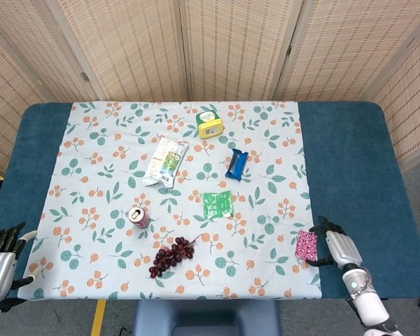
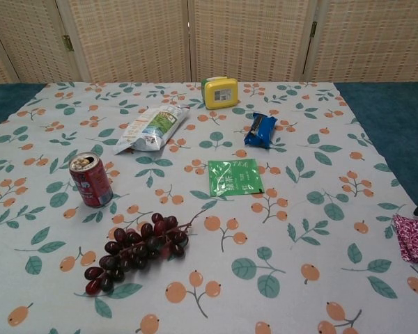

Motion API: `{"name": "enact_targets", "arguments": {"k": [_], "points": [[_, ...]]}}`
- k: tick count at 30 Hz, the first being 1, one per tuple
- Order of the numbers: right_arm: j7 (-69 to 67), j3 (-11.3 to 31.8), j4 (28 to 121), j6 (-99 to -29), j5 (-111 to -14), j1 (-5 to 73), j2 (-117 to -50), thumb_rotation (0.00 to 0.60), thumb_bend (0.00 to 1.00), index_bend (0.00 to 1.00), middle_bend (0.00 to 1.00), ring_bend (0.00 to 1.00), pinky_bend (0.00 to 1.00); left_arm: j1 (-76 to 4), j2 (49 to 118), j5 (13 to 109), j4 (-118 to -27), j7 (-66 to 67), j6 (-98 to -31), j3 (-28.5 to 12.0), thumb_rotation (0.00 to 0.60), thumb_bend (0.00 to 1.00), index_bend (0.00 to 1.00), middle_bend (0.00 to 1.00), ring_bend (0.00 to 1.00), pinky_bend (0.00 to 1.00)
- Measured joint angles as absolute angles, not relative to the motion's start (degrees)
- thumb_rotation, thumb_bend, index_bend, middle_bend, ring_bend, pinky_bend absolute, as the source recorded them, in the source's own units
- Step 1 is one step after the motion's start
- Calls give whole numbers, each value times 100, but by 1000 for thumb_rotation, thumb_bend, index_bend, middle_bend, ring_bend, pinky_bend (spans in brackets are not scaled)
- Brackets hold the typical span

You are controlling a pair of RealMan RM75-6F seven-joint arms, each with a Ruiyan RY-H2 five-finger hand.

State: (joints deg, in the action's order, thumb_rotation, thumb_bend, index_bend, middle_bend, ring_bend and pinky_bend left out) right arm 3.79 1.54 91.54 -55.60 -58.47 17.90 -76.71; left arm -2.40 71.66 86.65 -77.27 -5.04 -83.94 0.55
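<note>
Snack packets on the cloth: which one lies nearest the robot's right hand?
The magenta patterned packet, at the cloth's near right edge beside the right hand; the green, blue and white packets lie mid-cloth.

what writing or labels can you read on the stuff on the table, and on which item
"TEA": faint white letters along the top edge of the green sachet, seemingly this word.
Yellow box: pale label on the front, print too small to read.
White and green snack bag: printing blurred, unreadable.
Blue wrapper: light markings, unreadable.
Red can: white marks on the side, unreadable.
Magenta patterned packet by the right robot hand: pattern only, no legible text.
</note>
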Motion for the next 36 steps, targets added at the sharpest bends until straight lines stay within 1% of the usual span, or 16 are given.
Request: {"name": "enact_targets", "arguments": {"k": [8,12,18,22,28,32,36], "points": [[389,158,9196,-5585,-5925,1773,-7662,532,146,235,29,0,0,-247,7169,8667,-7711,-510,-8388,53,600,275,223,68,85,0],[335,192,9324,-5828,-6093,1702,-7561,532,146,235,29,0,0,-252,7152,8660,-7736,-493,-8391,41,600,275,222,68,85,0],[262,185,9551,-6610,-6883,1476,-7232,537,146,235,38,0,0,-274,7106,8653,-7892,-372,-8417,-1,600,275,222,68,85,0],[272,156,9590,-7450,-7583,1235,-7018,536,146,235,75,0,0,-281,7069,8650,-8081,-241,-8465,-34,600,275,220,68,86,0],[310,111,9606,-8692,-8429,741,-6717,537,147,235,81,0,0,-265,7037,8672,-8355,77,-8638,-92,600,275,217,68,85,0],[210,28,9592,-8861,-8773,578,-6541,538,145,235,82,0,0,-236,7027,8742,-8552,266,-8809,-114,600,275,213,68,86,0],[183,-22,9551,-8884,-8948,531,-6571,539,146,235,83,0,0,-206,7024,8812,-8700,401,-8926,-119,600,275,212,68,87,0]]}}
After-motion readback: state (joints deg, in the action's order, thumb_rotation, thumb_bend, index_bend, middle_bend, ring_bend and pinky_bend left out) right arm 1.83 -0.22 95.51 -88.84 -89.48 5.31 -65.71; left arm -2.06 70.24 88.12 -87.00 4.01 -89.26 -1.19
